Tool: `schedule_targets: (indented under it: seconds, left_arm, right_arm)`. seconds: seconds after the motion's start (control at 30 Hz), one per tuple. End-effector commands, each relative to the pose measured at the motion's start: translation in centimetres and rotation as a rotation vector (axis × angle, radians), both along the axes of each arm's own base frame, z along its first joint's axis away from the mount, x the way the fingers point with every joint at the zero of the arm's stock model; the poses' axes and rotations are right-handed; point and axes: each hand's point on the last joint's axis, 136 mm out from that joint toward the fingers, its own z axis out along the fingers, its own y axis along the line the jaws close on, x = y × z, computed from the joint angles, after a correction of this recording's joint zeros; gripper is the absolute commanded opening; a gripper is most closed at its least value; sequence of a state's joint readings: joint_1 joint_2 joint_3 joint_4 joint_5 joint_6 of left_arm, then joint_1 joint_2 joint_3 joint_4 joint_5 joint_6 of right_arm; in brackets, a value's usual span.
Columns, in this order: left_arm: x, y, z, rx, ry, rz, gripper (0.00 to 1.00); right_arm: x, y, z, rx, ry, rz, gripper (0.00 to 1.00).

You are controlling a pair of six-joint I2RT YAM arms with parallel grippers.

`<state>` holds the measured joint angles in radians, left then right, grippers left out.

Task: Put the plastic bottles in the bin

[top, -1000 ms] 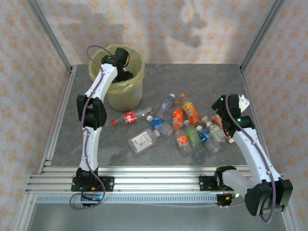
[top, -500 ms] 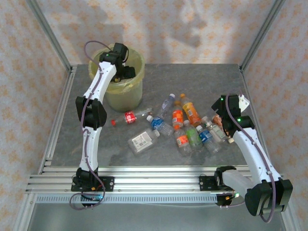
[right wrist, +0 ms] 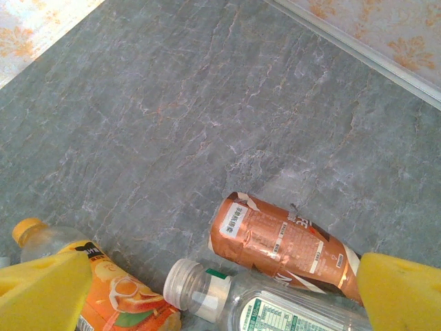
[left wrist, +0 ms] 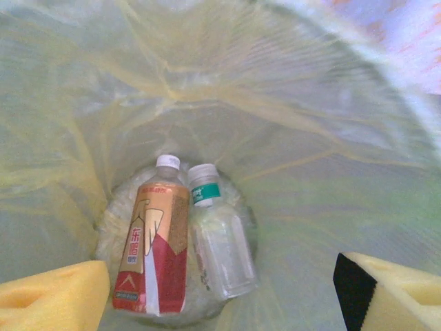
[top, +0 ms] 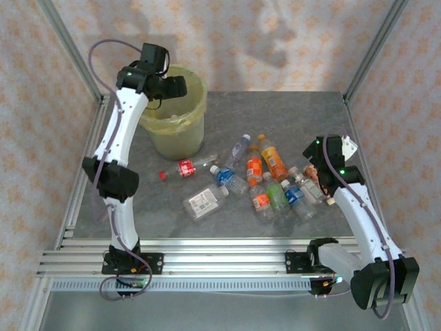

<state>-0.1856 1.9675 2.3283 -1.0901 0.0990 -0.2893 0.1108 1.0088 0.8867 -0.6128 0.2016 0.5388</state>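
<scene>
Plastic bottles (top: pixel 265 183) lie heaped on the table (top: pixel 303 117) to the right of the bin (top: pixel 180 134). A red-labelled bottle (left wrist: pixel 153 245) and a clear bottle (left wrist: pixel 220 245) rest side by side on the bin's floor. Left gripper (top: pixel 171 86) hangs over the bin's rim, fingers apart and empty. Right gripper (top: pixel 315 170), far right of the bin at the heap's edge, is also spread and holds nothing.

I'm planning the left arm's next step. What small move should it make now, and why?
Probably lift the left gripper clear of the bin and swing it toward the red-labelled bottle. The gripper hangs open and empty over the bin, where a brown-labelled bottle and a clear bottle already lie at the bottom. The red-labelled one looks nearest on the table.
</scene>
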Motion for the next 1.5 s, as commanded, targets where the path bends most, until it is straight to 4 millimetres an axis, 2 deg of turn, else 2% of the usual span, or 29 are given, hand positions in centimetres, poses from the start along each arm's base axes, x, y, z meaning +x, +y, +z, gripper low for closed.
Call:
schedule_targets:
  seconds: [0.0,0.23,0.33,0.43,0.6,0.73,0.87,1.03,1.13,1.47]
  left_arm:
    - [-2.0,-0.6,2.8,0.021,-0.086,-0.007,0.86]
    - [-7.5,-2.5,5.0,0.053,-0.188,-0.090,0.86]
    - [-10.3,-3.8,5.0,0.081,-0.229,-0.161,0.86]
    - [-13.3,-5.4,3.9,0.116,-0.241,-0.253,0.88]
    - [-17.9,-8.3,0.5,0.169,-0.208,-0.437,0.99]
    - [-21.1,-10.1,-3.5,0.226,-0.114,-0.569,1.00]
    - [-23.5,-11.6,-8.1,0.364,-0.005,-0.698,1.00]
    - [-25.4,-12.9,-13.2,0.512,0.154,-0.819,1.00]
    - [-26.3,-13.7,-15.5,0.538,0.230,-0.883,1.00]
    - [-28.1,-14.0,-20.7,0.564,0.446,-0.992,1.00]
  right_arm:
    - [-0.1,0.0,0.8,-0.008,-0.018,-0.001,0.99]
    - [-0.1,0.0,0.8,-0.006,-0.018,0.001,0.99]
    - [-0.1,0.0,0.8,-0.007,-0.021,0.000,0.99]
    - [-0.1,0.0,0.8,-0.008,-0.023,-0.002,0.99]
    - [0.0,0.0,1.0,-0.006,-0.029,-0.006,0.99]
    - [0.0,0.0,0.9,-0.005,-0.024,-0.007,0.99]
    - [-0.1,-0.1,0.8,-0.005,-0.022,-0.011,0.99]
    - [0.1,0.0,0.9,0.002,-0.028,-0.009,0.99]
    - [0.1,0.0,0.8,0.001,-0.023,-0.010,0.99]
    - [0.2,-0.1,0.8,-0.004,-0.024,-0.012,0.99]
